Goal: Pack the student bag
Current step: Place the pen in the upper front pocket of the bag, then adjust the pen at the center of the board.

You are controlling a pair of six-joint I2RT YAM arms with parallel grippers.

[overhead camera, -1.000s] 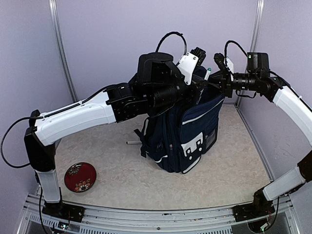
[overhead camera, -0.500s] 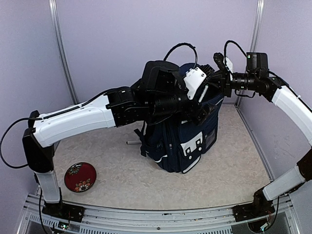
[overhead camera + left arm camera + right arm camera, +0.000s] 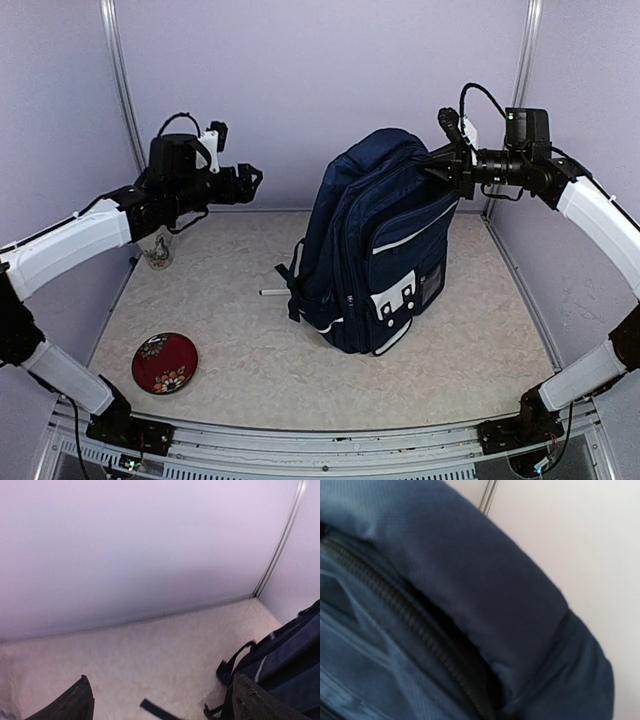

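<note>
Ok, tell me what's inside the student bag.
None of its contents show. The right wrist view of the student bag gives only the zipper and a dark gap beside it; from above, navy fabric covers the interior.

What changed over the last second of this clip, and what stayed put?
The left claw pulled back from the mouth of the backpack to the far left and opened; it is empty. The green-tipped pen seen there before is out of sight. The right claw stays shut on the backpack's top edge. Backpack, red dish, cup and white stick have not moved.
</note>
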